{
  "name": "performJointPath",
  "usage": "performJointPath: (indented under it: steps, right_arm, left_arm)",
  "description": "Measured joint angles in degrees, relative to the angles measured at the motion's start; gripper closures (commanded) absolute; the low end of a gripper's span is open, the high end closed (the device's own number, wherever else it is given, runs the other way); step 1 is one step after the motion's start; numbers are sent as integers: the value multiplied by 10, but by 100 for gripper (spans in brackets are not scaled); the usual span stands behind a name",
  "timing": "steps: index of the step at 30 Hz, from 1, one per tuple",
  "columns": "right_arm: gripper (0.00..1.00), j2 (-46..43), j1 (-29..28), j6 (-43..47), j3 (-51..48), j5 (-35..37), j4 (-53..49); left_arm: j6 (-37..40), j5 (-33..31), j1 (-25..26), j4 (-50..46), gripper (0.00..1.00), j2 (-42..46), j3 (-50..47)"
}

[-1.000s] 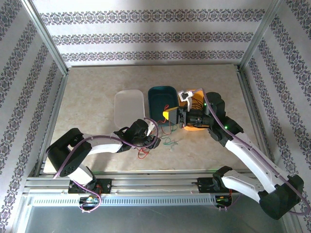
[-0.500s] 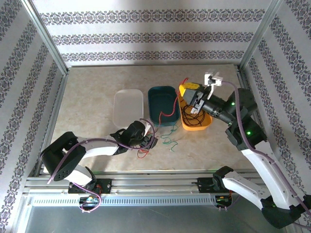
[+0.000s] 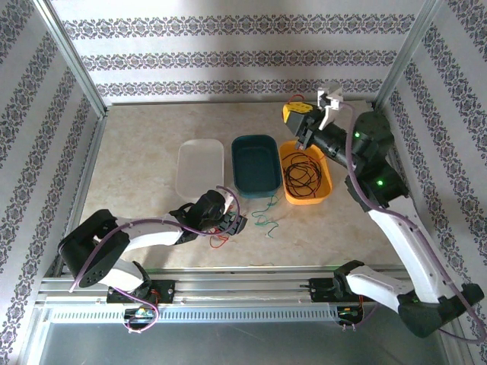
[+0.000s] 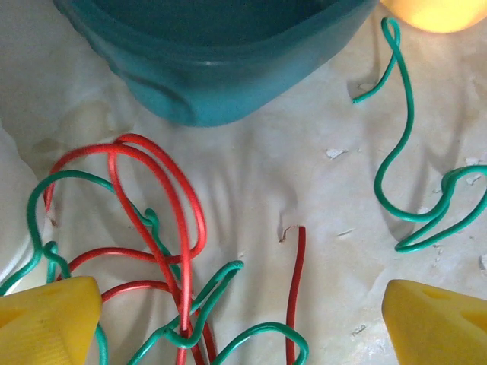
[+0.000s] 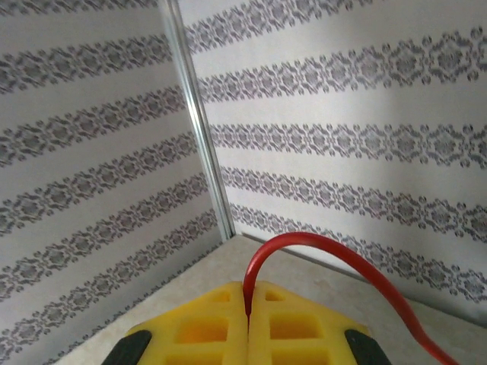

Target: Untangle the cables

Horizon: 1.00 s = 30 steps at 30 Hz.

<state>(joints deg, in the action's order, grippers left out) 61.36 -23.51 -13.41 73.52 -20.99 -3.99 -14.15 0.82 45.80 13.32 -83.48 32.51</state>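
1. We're watching the cables (image 4: 163, 251): the red-and-green tangle is lying at the lower centre of the overhead view, just below the teal tray (image 3: 255, 163), with one green strand (image 4: 403, 152) loose beside it.
2. The left gripper (image 4: 240, 327) is hovering over the tangle, fingers spread wide, gripping nothing.
3. The right gripper (image 5: 249, 296) is pinching a red strand (image 5: 335, 247) with its fingers pressed together. It has swung away from the tangle to the upper right, beyond the orange tray (image 3: 308, 201) of dark wires (image 3: 303, 171).
4. We're judging one red wire freed, while the knot remains.

Left gripper (image 4: 243, 312) low with jaws apart; right gripper (image 5: 249, 300) raised high, jaws pinching red cable (image 5: 319, 243).
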Motion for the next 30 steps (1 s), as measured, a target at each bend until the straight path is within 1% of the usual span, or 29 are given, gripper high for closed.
performJointPath:
  steps: [6, 10, 14, 19, 22, 26, 30]
  right_arm:
    - [100, 48, 17, 3, -2, 0, 3]
    - [100, 72, 20, 3, -1, -1, 9]
    - [100, 101, 20, 5, 17, -9, 8]
    - [100, 136, 20, 21, 68, -10, 9]
    - [100, 144, 20, 31, 100, -10, 10]
    - [100, 146, 20, 36, 128, -11, 16]
    - [100, 150, 20, 36, 134, -20, 26]
  left_arm:
    - [-3, 0, 0, 0, 2, 34, 5]
    - [-16, -21, 0, 0, 1, 72, 14]
    - [-40, -77, 0, 0, 1, 113, 14]
    - [-87, -186, -2, -7, 1, 160, -1]
    - [-121, -231, -8, -26, 1, 189, -24]
    - [-158, -262, -15, -55, 1, 216, -51]
    - [-180, -275, -17, -71, 1, 226, -68]
